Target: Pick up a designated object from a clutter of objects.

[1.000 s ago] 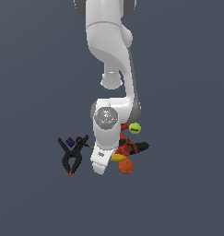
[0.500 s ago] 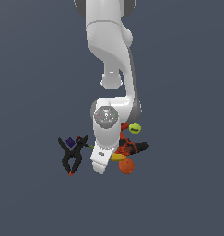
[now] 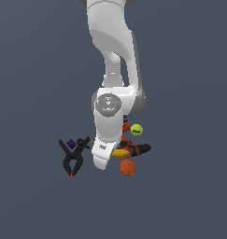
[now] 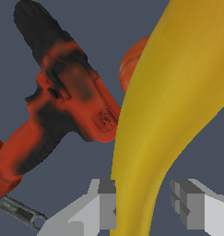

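Observation:
The banana (image 4: 168,115), long, curved and yellow, fills the wrist view and runs down between my gripper's (image 4: 148,203) two fingers. One finger (image 4: 106,203) lies against its side; the other finger (image 4: 187,203) seems to stand a small gap away, but the gripper is closed on it and holds it. In the exterior view only a short yellow piece of the banana (image 3: 119,153) shows beside my white hand (image 3: 102,151), which hides the fingers. The banana is held above the clutter, partly covering the orange-and-black drill (image 4: 72,101) from view.
The drill (image 3: 136,149) lies just to the exterior view's right of the hand, with the orange fruit (image 3: 128,167) below it and the yellow-green ball (image 3: 136,129) above. The black spring clamp (image 3: 74,156) and small purple block (image 3: 71,144) sit at the exterior view's left.

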### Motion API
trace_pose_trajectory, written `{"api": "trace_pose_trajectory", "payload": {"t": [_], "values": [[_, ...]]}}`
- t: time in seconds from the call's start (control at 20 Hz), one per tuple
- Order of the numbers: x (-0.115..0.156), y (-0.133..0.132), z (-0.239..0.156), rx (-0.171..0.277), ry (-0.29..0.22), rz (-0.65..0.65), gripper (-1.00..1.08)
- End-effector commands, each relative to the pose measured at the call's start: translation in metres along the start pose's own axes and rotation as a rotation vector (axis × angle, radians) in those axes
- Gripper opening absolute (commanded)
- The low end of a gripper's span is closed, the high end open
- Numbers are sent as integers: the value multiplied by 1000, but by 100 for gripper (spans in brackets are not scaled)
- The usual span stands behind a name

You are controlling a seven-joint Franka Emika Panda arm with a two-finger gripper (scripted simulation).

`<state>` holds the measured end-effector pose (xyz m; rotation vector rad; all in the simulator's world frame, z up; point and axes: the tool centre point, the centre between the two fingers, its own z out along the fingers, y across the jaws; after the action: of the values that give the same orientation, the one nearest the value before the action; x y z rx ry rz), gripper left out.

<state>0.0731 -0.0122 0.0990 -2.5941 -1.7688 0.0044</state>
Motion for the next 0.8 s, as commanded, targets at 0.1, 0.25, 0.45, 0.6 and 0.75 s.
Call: {"api": "trace_pose_trajectory", "payload": {"t": [0.1, 0.25, 0.45, 0.6, 0.75], "values": [[-2, -10, -36, -3, 0, 0, -100], [-3, -19, -66, -3, 0, 0, -100], [-6, -31, -108, -3, 0, 0, -100], [-7, -42, -143, -3, 0, -1, -100], [-8, -52, -179, -3, 1, -1, -100]]}}
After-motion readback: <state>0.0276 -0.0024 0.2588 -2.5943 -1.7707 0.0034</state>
